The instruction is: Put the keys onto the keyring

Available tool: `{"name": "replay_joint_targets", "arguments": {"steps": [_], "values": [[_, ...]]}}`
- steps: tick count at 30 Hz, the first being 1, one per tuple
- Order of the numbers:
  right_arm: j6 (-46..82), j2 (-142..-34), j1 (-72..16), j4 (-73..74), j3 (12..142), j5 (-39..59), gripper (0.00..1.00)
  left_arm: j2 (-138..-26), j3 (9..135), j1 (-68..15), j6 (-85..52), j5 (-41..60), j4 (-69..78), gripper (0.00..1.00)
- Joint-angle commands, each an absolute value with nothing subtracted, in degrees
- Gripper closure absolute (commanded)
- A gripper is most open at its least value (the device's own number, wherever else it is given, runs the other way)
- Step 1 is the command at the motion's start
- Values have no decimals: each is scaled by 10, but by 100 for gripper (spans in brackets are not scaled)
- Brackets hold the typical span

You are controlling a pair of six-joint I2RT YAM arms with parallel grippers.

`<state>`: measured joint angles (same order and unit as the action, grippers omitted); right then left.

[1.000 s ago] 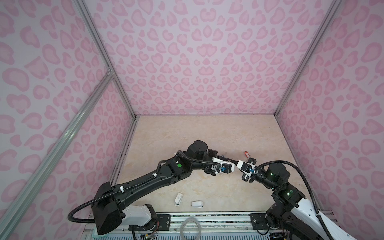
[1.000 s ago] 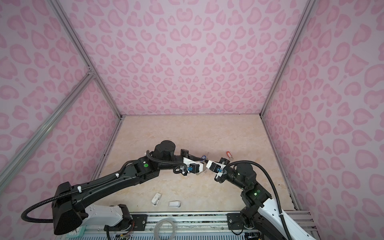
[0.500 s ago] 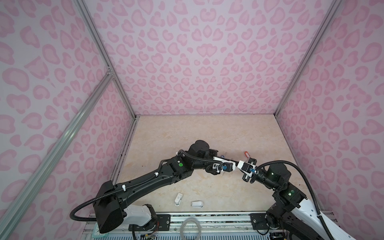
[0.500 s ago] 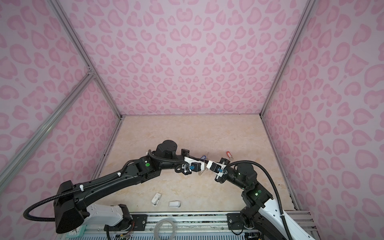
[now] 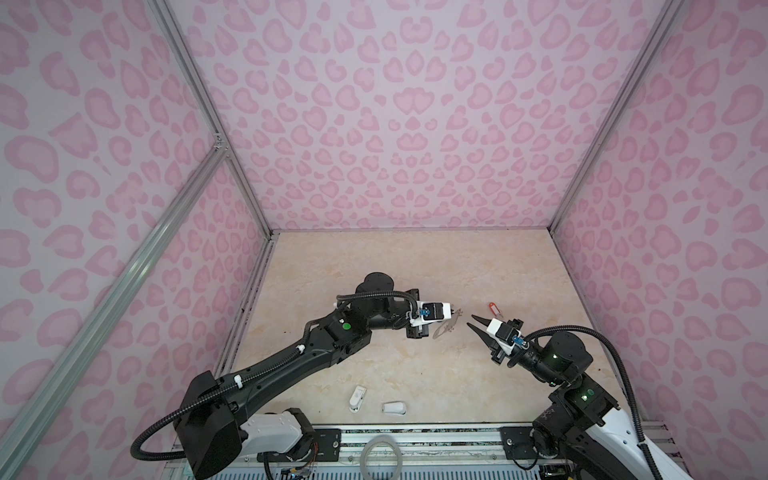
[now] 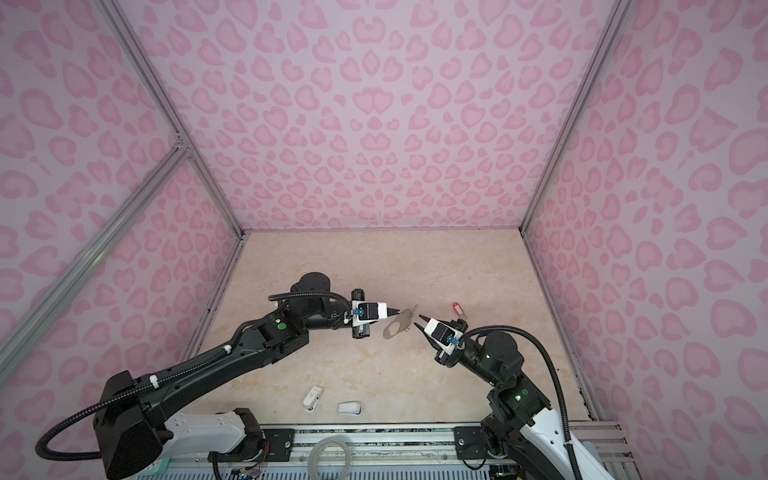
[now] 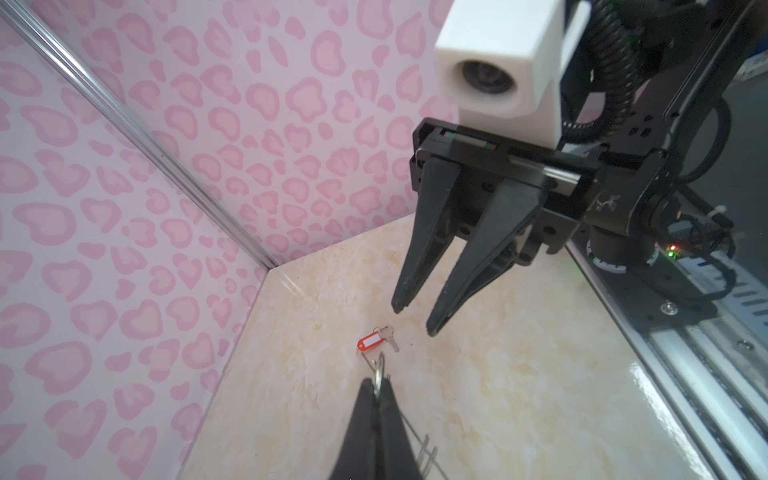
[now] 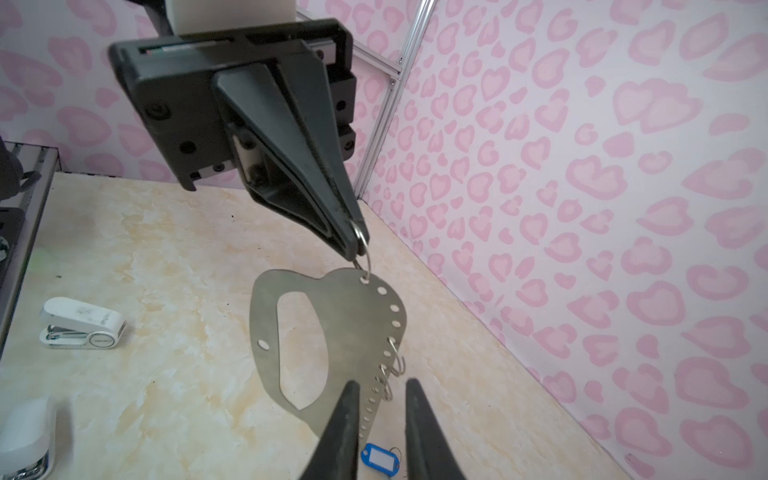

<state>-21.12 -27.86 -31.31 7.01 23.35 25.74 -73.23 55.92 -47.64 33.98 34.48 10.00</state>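
The left pincer (image 8: 353, 243) is closed on one wire ring (image 8: 365, 251) of the keyring (image 8: 357, 316), which hangs below its tips. The right pincer (image 7: 415, 319), slightly open, holds nothing. The blue key (image 8: 380, 457) and the red key (image 7: 371, 343) lie on the table (image 7: 498, 395) near it; neither is attached.

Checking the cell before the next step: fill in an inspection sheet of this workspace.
surface: table, pale marble pattern, no spills seen.
job's things: keyring hangs above the table from the left tool; red key and blue key lie on the table, apart from it.
clutter: white pieces near the front edge; hoop on the front rail.
tools: left tool shut on the keyring's split ring; right tool open, apart from it.
cables: left hose, right hose loop along the arms; no snag seen.
surroundings: pink patterned walls, metal frame; nothing else seen.
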Motion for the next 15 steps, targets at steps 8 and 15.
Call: {"name": "replay_joint_targets", "arguments": {"steps": [8, 15], "values": [[-124, -310, -309, 157, 251, 344, 81, -746, 542, -471, 225, 449, 236, 97], [-118, -329, -308, 164, 265, 372, 83, -749, 535, -471, 207, 457, 253, 97]]}}
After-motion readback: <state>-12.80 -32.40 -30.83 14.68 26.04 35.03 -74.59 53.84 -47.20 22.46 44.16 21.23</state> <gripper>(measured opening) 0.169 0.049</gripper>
